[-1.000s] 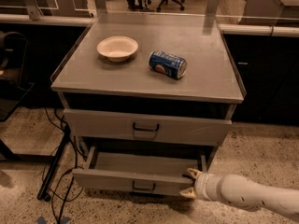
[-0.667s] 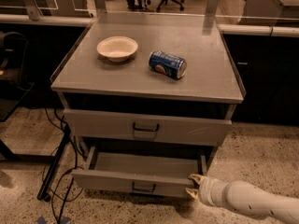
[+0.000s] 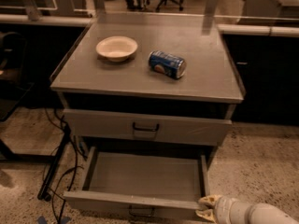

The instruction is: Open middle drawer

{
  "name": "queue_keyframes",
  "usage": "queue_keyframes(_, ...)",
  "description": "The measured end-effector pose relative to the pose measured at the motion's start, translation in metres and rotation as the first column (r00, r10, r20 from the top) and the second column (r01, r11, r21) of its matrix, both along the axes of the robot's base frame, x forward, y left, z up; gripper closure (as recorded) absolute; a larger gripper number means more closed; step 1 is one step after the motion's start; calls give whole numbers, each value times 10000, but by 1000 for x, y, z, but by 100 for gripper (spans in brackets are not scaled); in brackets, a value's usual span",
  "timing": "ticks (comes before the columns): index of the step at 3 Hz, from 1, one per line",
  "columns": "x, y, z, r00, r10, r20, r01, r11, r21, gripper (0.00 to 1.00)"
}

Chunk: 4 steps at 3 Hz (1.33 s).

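Note:
The middle drawer [image 3: 145,177] of the grey cabinet stands pulled well out. Its shallow grey tray is bare, and its small black loop handle [image 3: 141,212] shows at the centre of the front, near the bottom edge of the view. My gripper [image 3: 206,207] comes in from the lower right on a pale arm. Its two yellowish fingertips [image 3: 209,200] are spread apart at the right end of the drawer's front and hold nothing. The lowest drawer is out of view.
The taller top drawer [image 3: 145,127] is closed above the open one. A cream bowl [image 3: 117,48] and a blue can [image 3: 167,64] lying on its side sit on the cabinet top [image 3: 210,78]. Black cables [image 3: 58,171] run over the floor at the left. Dark counters stand behind.
The middle drawer has slid further out towards the camera. My gripper has moved down and to the right with the drawer's right front corner.

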State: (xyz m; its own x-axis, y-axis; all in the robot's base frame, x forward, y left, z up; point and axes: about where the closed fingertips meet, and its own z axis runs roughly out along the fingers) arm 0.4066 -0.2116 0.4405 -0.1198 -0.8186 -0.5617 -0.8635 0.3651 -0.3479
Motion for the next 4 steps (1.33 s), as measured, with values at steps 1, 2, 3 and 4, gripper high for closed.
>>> queue_keyframes(1, 0, 0, 0, 10000, 1, 1, -1, 10000, -1, 82)
queue_keyframes(2, 0, 0, 0, 10000, 1, 1, -1, 10000, -1, 58)
queue_keyframes(3, 0, 0, 0, 10000, 2, 1, -2, 10000, 0, 35)
queue_keyframes(4, 0, 0, 0, 10000, 2, 1, -2, 10000, 0, 12)
